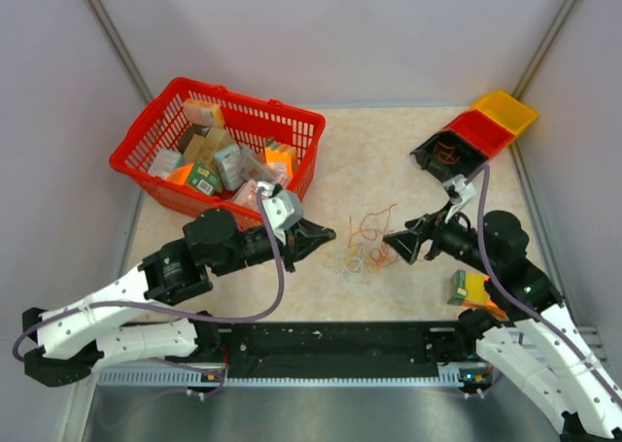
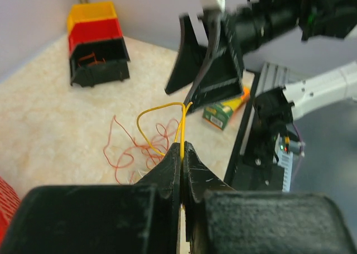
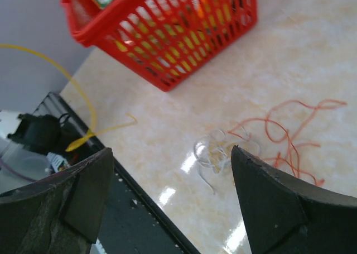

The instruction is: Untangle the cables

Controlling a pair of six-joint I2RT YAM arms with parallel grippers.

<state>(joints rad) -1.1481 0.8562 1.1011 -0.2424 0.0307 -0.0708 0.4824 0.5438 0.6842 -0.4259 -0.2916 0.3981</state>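
Nearest the left wrist lens: left gripper [image 2: 182, 153], jaws pressed together on one yellow cable [image 2: 146, 120]. Rises from the pinch, arches over and drops back behind the fingers [image 2: 167, 170]; lifted so, by judgement, to draw a single strand out of the heap. Far end: free or caught, not discernible. Rest of the cables [image 1: 362, 248] flat on the table [image 1: 369, 160] between the two grippers: loose orange-red loops, a few whitish coils [image 3: 215, 151] on the near side, touched by neither gripper. Right gripper [image 1: 394, 243] spread wide, holding nothing, aimed at the tangle from the right and facing the left gripper; placed so, probably, to take a second strand or pin the heap during the draw. Red basket [image 1: 160, 165] of packets at far left. Stacked bins [image 1: 481, 131], black, red and yellow, at far right, with orange strands [image 2: 89, 58] lying in the black one; probably the drop point for freed cables. Small green-and-orange box [image 1: 465, 287] beside the right arm. Task judged early: one strand lifted, bulk tangled. Risk: dragging the whole heap on any snag.
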